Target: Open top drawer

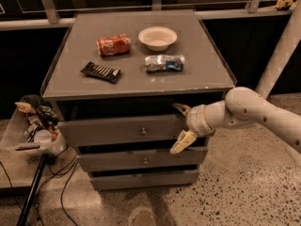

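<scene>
The top drawer [113, 130] is the tallest grey front under the cabinet top, with a small round knob [143, 132] at its middle. Its front stands slightly forward of the cabinet, with a dark gap above it. My gripper [179, 128] is at the drawer's right end, to the right of the knob. Its two pale fingers are spread: one fingertip [178, 108] at the drawer's upper edge, the other [180, 145] near its lower edge. It holds nothing.
On the cabinet top [141, 84] lie a red can [113, 44], a white bowl [157, 37], a dark snack bar [100, 71] and a crumpled blue-silver bag [164, 63]. Two shorter drawers [141, 160] sit below. A bin of clutter [35, 126] and cables stand at the left.
</scene>
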Controlling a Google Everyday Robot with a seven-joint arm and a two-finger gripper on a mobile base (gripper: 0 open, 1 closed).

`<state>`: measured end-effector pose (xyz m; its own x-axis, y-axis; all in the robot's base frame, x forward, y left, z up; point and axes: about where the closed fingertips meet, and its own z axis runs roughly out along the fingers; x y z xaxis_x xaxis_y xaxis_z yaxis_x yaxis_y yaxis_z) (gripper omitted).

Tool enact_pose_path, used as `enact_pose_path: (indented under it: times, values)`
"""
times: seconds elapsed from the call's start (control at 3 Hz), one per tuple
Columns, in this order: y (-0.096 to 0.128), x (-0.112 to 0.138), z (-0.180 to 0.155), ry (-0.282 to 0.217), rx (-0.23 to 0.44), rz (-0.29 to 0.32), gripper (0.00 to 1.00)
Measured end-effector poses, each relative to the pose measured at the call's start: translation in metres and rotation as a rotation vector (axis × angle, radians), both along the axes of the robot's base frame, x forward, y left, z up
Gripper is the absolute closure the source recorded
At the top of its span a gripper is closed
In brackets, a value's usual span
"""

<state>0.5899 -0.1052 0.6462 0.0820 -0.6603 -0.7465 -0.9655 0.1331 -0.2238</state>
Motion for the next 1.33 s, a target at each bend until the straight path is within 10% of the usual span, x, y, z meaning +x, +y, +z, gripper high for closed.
enact_pose_path:
  times: [1.33]
  values:
    - [0.0000, 0.0015, 0.0081, 0.000, 0.000, 0.000, 0.93]
